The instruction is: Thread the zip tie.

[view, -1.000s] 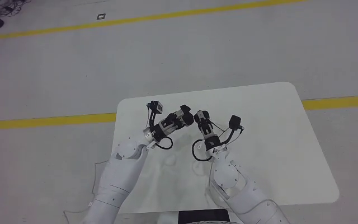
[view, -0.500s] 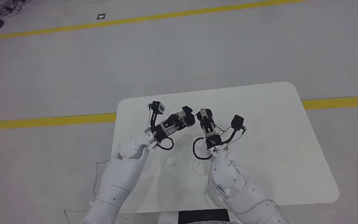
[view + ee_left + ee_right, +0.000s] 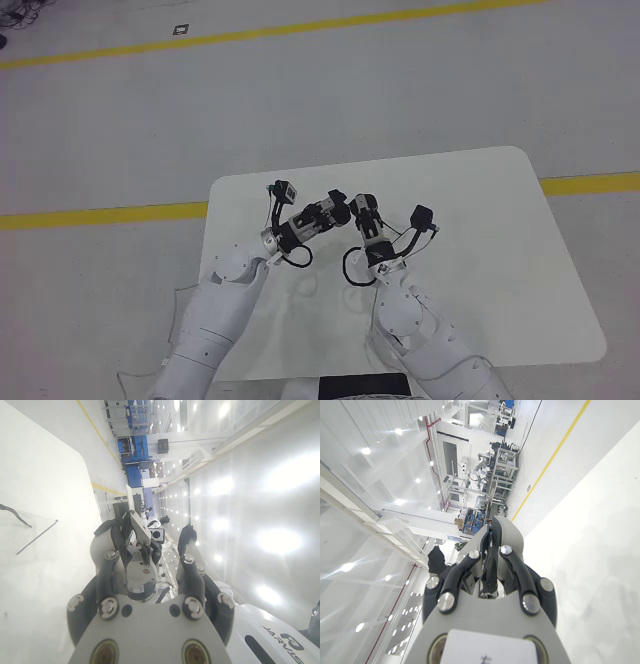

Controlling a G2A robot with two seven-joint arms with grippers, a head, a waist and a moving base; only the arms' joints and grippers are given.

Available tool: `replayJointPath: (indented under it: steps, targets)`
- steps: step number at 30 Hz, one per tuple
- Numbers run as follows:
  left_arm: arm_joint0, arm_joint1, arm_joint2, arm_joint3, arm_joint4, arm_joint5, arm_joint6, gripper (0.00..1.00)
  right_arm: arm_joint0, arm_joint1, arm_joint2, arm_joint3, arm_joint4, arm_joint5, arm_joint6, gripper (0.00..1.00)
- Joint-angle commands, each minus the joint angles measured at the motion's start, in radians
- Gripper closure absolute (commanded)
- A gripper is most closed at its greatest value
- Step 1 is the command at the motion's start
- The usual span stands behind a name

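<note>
Apparently the zip tie: a thin, straight dark strip with a small head at one end, lying flat on the white table, well apart from both grippers and touched by neither. Near its headed end, a second dark strand, curved and too faint to identify. Above the table, the left gripper, fingers spread wide with nothing gripped between them. Straight ahead of that gap and a little farther off, the right gripper, fingers drawn almost together, with only a narrow dark slit left between the pads; impossible to tell whether anything thin sits pinched in that slit. Seen from the top view, both grippers raised over the left half of the round-cornered table, tips turned toward each other and very close together; contact between them not discernible. In the right wrist view, off to one side of the nearly closed fingers, the black tip of a left gripper finger. Beyond the table, pale grey floor crossed by a yellow line.
</note>
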Motion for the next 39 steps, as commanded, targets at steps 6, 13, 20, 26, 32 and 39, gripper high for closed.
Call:
replayJointPath:
  steps: [6, 13, 20, 26, 32, 39]
  targets:
    - [-0.001, -0.001, -0.002, 0.0, 0.002, 0.0, 0.006, 0.61, 0.001, -0.003, 0.003, 0.005, -0.021, -0.004, 0.005, 1.0]
    - [-0.004, -0.003, 0.0, 0.005, 0.002, 0.0, 0.006, 0.62, 0.003, -0.006, 0.007, 0.009, -0.056, -0.004, 0.009, 1.0]
    - [-0.008, -0.004, -0.001, 0.004, 0.006, 0.0, 0.007, 0.65, 0.001, -0.009, 0.011, 0.012, -0.066, -0.008, 0.013, 1.0]
    - [-0.004, -0.004, -0.004, -0.009, 0.011, 0.0, 0.01, 0.66, -0.002, -0.011, 0.013, 0.012, -0.076, -0.01, 0.018, 1.0]
    - [0.001, -0.003, -0.007, -0.01, 0.016, 0.0, 0.014, 0.67, -0.009, -0.013, 0.015, 0.007, -0.086, -0.016, 0.02, 1.0]
    - [0.004, -0.002, -0.009, -0.008, 0.013, 0.0, 0.013, 0.98, -0.015, -0.016, 0.014, 0.006, -0.088, -0.017, 0.024, 1.0]
